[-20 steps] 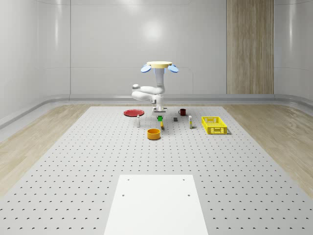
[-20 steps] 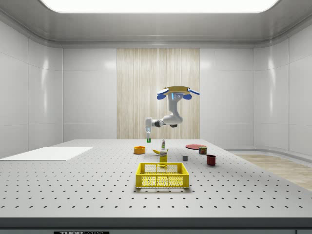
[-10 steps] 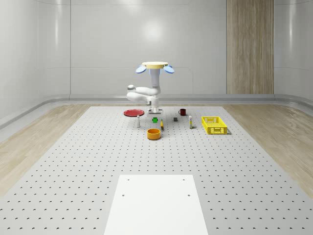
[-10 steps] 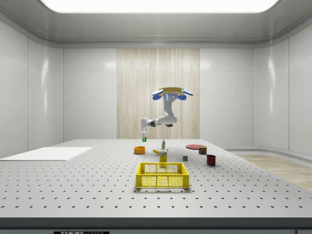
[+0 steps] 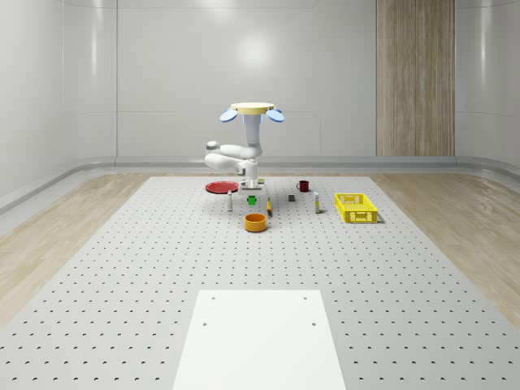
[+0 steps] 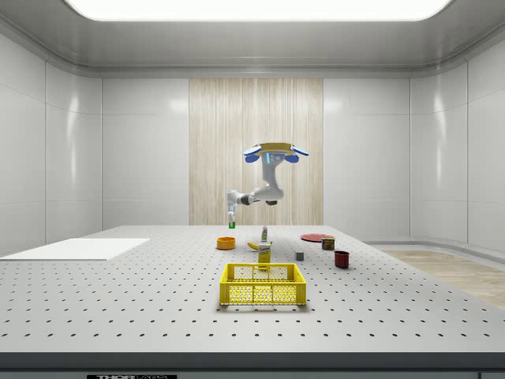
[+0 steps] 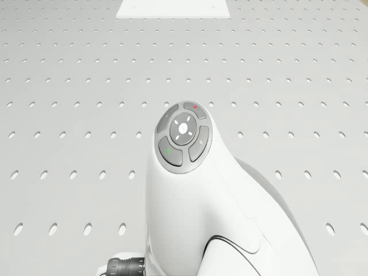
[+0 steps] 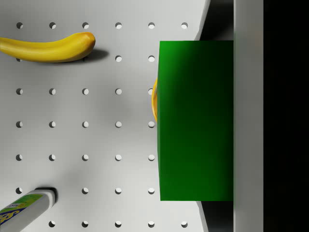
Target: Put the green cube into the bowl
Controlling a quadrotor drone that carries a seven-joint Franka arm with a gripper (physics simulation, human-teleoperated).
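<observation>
From the whole-scene view the drone (image 5: 251,109) hovers over the table (image 5: 122,268), its gripper (image 5: 252,193) pinching the green cube (image 5: 252,200) above and behind the orange bowl (image 5: 256,222). Side view — cube aloft, bowl below it. Wrist view: cube against a finger (image 8: 248,116), banana (image 8: 47,47) beyond.

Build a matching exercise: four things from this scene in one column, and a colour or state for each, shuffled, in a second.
Things:
1. cube
2. bowl
3. crate
4. plate

States:
A. red, flat on the table
B. orange, on the table below the hand
C. green, held in the hand in the air
D. yellow, on the table at the whole-scene view's right

Pairs: 1-C, 2-B, 3-D, 4-A
</observation>
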